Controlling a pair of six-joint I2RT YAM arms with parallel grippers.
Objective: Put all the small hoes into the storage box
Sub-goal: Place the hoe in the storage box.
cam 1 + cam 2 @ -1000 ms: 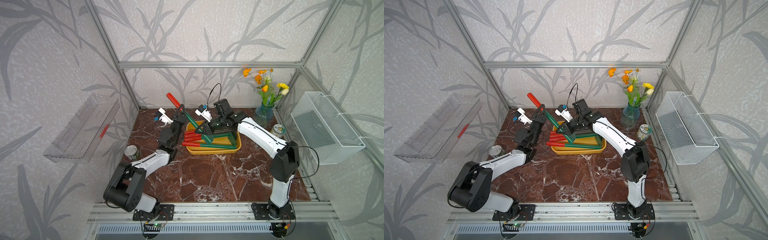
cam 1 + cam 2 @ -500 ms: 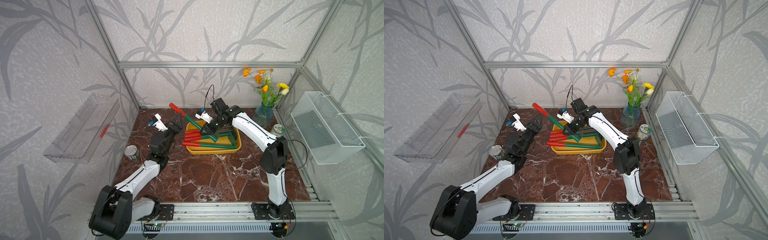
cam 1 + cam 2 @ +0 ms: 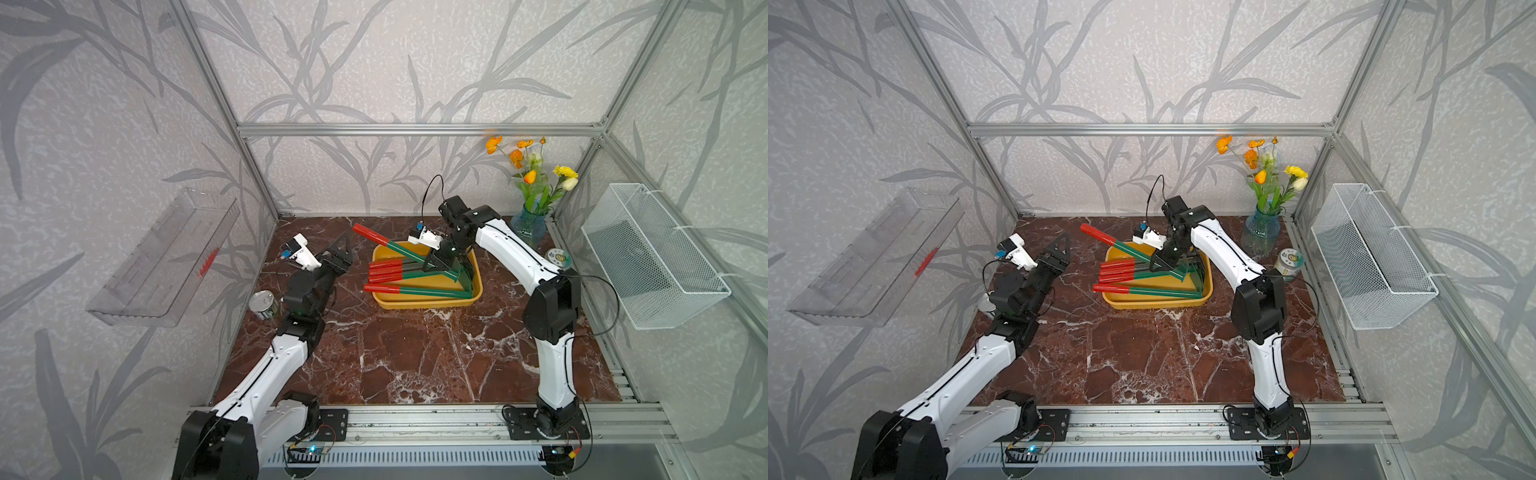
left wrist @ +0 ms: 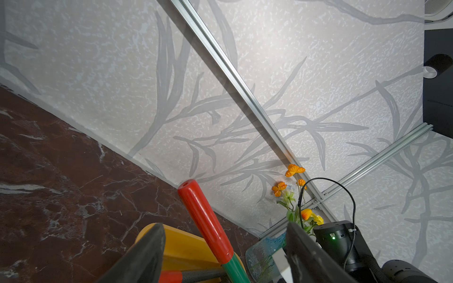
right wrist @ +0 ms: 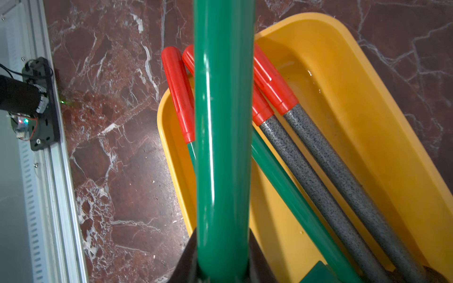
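Pulled back since a second ago, jaws spread wide with nothing between them: the left pincer (image 3: 344,246), then up at the small hoe (image 3: 392,245) and apparently closed around it near the red handle, now just short of that handle's tip and hanging over the table (image 3: 415,353). Lowered over the same second: the hoe itself, from a steep tilt to a shallow one. Held now only by the right pincer (image 3: 434,266), shut tight on the green shaft. Head end probably down inside the storage box (image 3: 424,304), though hidden behind the pincer. Red handle poking up and out past the box's rim on the left arm's side; touching the rim or not, cannot tell. Lying flat in the box already: several other red-handled tools (image 3: 384,275), green- and grey-shafted. Handover done, by the look of it. Left to do: lay the shaft down onto the pile, unclamp, withdraw. Worth watching for the long handle ending up on the rim instead of inside.
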